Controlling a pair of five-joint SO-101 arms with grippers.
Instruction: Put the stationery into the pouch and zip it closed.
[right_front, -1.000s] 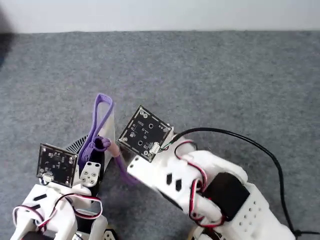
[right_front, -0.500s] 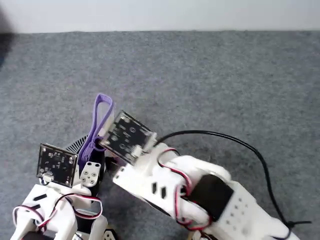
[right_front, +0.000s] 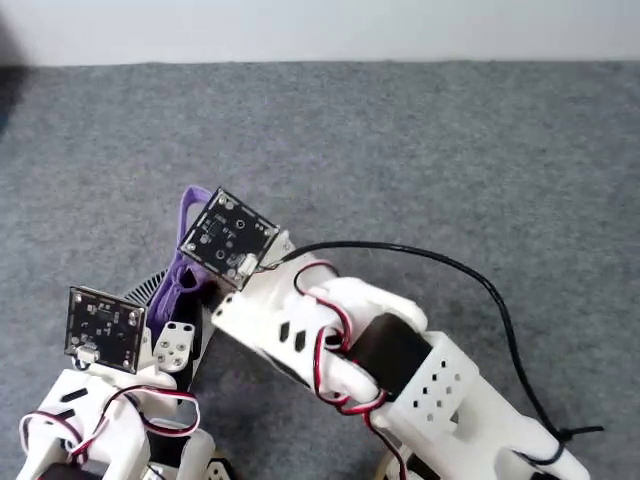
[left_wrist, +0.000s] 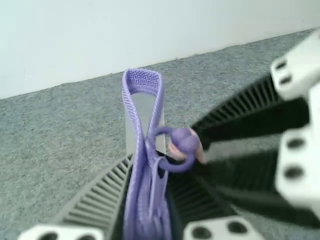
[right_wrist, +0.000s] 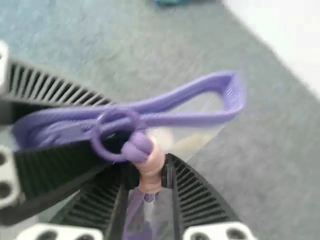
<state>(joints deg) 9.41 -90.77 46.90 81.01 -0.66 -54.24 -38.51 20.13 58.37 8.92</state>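
Note:
The pouch has a purple zip band and clear sides, and it is held in the air over the table's front left. My left gripper is shut on the pouch at its near end, the purple band squeezed between the ribbed black fingers. The zip pull, a purple ring and knot with a pink tip, sits partway along the band. My right gripper is shut on the zip pull. The right arm's camera board hangs over the pouch and hides the right gripper's tips in the high view.
The table is covered in grey felt, with a white wall along its far edge. A black cable loops off the right arm. A teal object lies far off on the felt.
The right arm has swung left to the zip pull. The pouch's far loop has shifted slightly left. The left arm has stayed nearly still.

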